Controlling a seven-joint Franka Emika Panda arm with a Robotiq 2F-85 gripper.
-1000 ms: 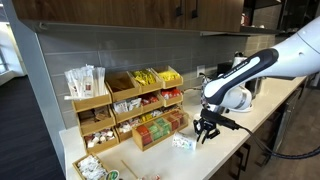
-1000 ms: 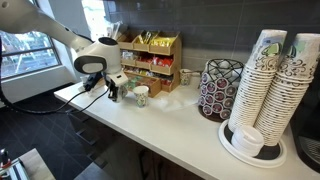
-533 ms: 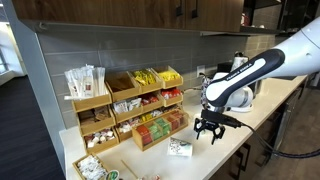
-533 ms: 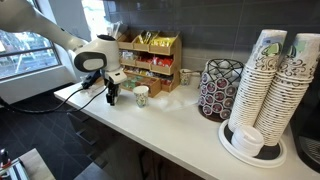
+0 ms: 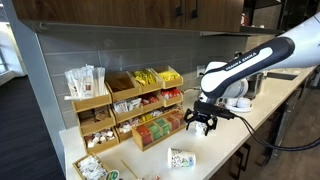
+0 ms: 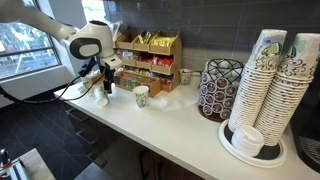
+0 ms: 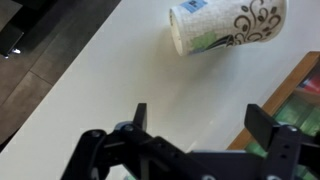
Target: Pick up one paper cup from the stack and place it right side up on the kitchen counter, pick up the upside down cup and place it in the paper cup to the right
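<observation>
A patterned paper cup [image 7: 228,25] lies on its side on the white counter [image 7: 110,70], apart from my gripper [image 7: 205,120]. The gripper hangs open above the counter with nothing between its fingers. In both exterior views the same cup [image 5: 181,158] [image 6: 102,97] rests to one side of the raised gripper [image 5: 200,124] [image 6: 104,84]. Another paper cup [image 6: 141,96] stands upright a little further along the counter. The tall stack of paper cups [image 6: 272,80] stands at the far end. I cannot make out an upside-down cup.
Wooden organisers with tea bags and sachets [image 5: 140,105] [image 6: 150,57] line the wall behind the gripper. A wire pod holder [image 6: 221,88] stands between the upright cup and the stack. The counter's front edge [image 7: 60,85] runs close to the fallen cup.
The gripper has opened and risen. The cup it held near the counter is released and now lies on its side away from it.
</observation>
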